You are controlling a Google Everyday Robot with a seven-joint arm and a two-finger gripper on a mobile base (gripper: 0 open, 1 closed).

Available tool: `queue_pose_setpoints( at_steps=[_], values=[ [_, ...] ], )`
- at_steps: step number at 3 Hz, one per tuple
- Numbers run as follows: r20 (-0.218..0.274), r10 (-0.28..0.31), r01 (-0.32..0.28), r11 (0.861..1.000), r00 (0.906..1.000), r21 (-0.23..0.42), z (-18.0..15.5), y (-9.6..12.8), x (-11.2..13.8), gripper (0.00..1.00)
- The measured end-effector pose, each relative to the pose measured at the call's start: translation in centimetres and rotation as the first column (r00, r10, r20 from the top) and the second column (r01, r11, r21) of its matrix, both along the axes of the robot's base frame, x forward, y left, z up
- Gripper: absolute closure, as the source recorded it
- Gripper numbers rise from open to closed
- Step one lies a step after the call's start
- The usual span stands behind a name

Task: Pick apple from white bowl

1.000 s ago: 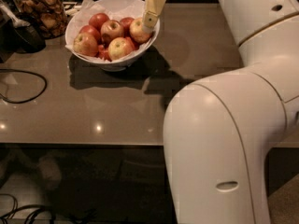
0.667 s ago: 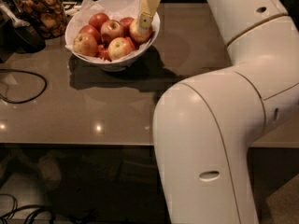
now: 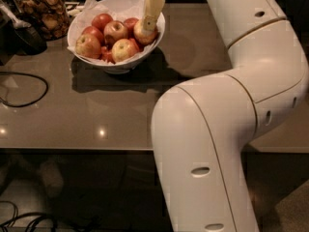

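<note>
From where I stand, the pincer (image 3: 147,27) is down in the white bowl (image 3: 117,67) in the upper left of the frame, its pale tip resting against the top of the apple (image 3: 140,36) at the bowl's right edge. Whether the pincer is released or clenched I cannot tell; only one pale blade of it shows, and the rest is hidden by its own body at the top edge. The apple sits just inside the right rim, touching a redder apple (image 3: 116,31) to its left, with the crumpled paper lining (image 3: 89,5) under the heap. The big white arm (image 3: 231,105) fills the right half of the frame, bent over the grey bench (image 3: 96,115).

To my eye this is the grasping step, and the apple is not yet lifted. To do it well, the pincer should straddle the apple's widest part rather than sit on its crown, or the round skin will squirt out sideways. It should go deep enough for that but stay clear of the rim and the neighbouring apple. Then a straight lift upward, slowly, so the paper and the other fruit are not dragged along. The snack jar (image 3: 41,11) and the black cable (image 3: 24,88) are well apart from this.
</note>
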State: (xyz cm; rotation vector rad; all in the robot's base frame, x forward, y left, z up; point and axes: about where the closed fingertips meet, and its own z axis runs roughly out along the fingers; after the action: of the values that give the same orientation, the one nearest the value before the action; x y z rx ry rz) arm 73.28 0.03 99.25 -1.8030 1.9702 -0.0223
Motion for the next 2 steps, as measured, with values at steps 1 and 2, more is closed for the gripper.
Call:
queue_pose_setpoints(
  at_steps=[1,2],
  values=[
    [-0.003,-0.017,0.017,1.000,0.9998,-0.004,-0.50,-0.39,0.57,0.10],
    [-0.006,-0.035,0.034,0.999,0.9994,-0.016,-1.19,-0.95,1.16,0.08]
  ],
)
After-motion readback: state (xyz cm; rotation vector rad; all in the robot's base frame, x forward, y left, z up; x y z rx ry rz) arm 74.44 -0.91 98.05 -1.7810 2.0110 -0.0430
